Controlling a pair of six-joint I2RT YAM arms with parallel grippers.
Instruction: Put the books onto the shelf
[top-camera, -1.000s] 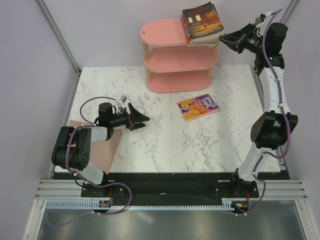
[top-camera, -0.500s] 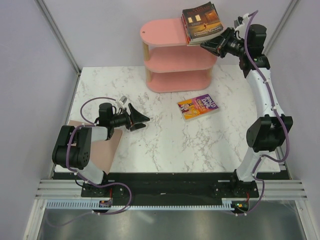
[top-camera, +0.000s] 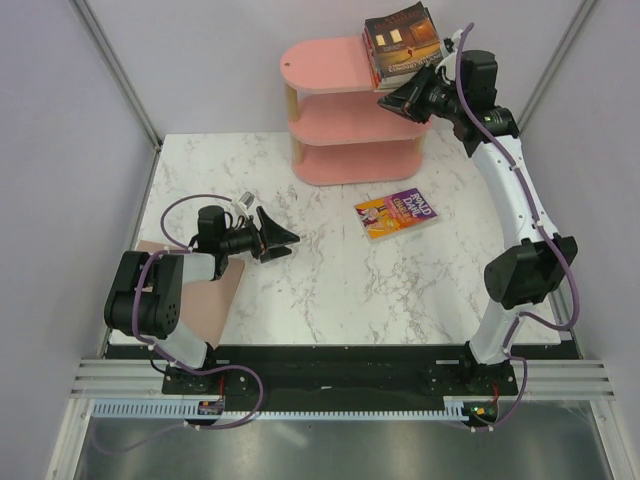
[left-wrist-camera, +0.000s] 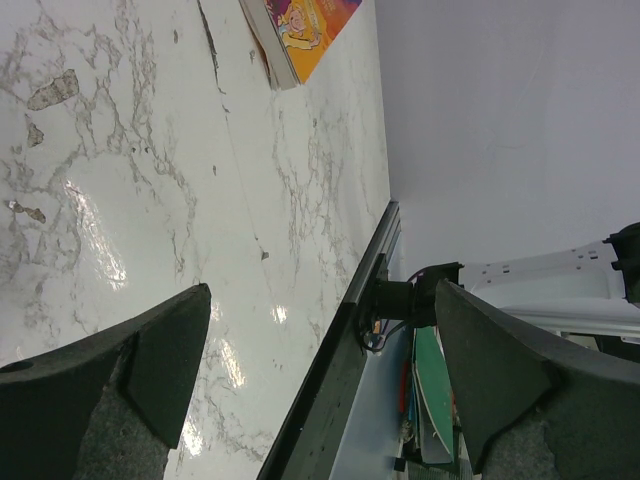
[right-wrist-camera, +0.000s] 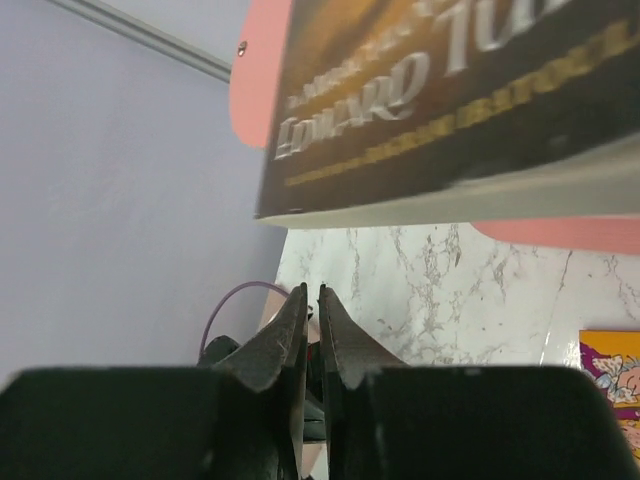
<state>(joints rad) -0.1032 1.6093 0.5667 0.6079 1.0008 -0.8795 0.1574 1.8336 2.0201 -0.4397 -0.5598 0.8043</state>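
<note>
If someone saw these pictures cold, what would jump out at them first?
The pink shelf at the far edge of the table, with a stack of books overhanging the right end of its top board and the right gripper close at the stack's near edge, jaws nearly closed on nothing. Next, the purple-yellow book lying flat before the shelf, and the left gripper wide open at the left.

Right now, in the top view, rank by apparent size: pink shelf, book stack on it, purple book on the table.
1. The pink shelf, clearly largest.
2. The book stack, then the purple book: unsure, since the stack sits higher, nearer the camera.
</note>
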